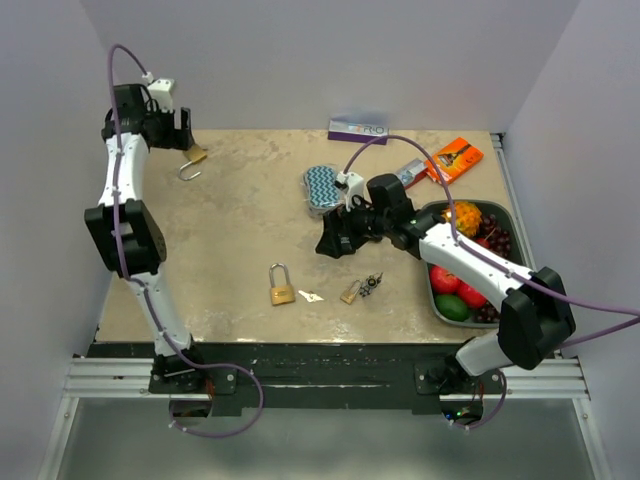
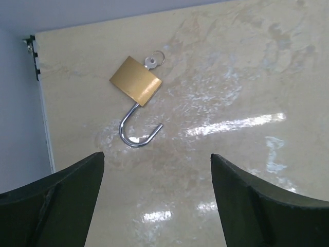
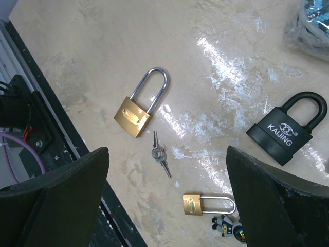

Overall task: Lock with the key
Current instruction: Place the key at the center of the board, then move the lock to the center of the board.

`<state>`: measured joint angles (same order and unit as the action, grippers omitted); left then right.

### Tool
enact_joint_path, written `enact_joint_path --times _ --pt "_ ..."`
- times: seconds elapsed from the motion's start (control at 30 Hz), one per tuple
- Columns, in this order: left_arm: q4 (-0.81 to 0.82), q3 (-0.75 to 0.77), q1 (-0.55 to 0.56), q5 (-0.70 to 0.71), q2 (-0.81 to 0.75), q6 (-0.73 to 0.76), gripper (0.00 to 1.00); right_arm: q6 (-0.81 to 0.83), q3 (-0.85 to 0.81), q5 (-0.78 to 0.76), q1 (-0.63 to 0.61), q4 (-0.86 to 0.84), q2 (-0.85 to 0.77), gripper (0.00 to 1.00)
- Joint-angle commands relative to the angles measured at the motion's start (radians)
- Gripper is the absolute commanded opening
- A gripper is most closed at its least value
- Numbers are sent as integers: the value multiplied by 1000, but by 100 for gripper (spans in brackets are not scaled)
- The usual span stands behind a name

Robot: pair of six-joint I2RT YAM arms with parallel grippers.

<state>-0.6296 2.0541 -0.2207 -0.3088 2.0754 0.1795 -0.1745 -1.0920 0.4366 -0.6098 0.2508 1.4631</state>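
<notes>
An open brass padlock (image 2: 136, 82) with a key (image 2: 152, 62) in it lies at the far left corner; its shackle (image 2: 138, 131) is swung out. It also shows in the top view (image 1: 194, 157). My left gripper (image 2: 156, 157) hovers just near of it, open and empty. My right gripper (image 3: 167, 150) is open and empty above a loose pair of keys (image 3: 160, 154). Around them lie a shut brass padlock (image 3: 135, 114), a small brass padlock (image 3: 194, 204) and a black padlock (image 3: 282, 135). In the top view the right gripper (image 1: 335, 240) covers the black one.
A small toy figure (image 3: 229, 226) lies beside the small padlock. A blue zigzag pouch (image 1: 322, 187), a purple box (image 1: 357, 130) and an orange packet (image 1: 455, 157) lie at the back. A metal tray (image 1: 432, 300) of fruit stands at the right. The table's front edge (image 3: 56, 128) is close.
</notes>
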Motion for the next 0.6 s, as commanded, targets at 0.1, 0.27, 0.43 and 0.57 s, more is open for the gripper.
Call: enact_joint_path --times 0.1,0.27,0.43,0.57 --pt "131 118 -69 -52 199 71 87 -5 26 33 5 -7 -23 99" --pt "192 138 -75 -12 305 46 70 -19 26 48 8 -10 -4 99" --pt "243 150 -82 0 390 2 58 -25 15 54 10 -8 11 99" --pt "266 175 -82 14 434 -12 53 -25 3 56 13 -2 23 99"
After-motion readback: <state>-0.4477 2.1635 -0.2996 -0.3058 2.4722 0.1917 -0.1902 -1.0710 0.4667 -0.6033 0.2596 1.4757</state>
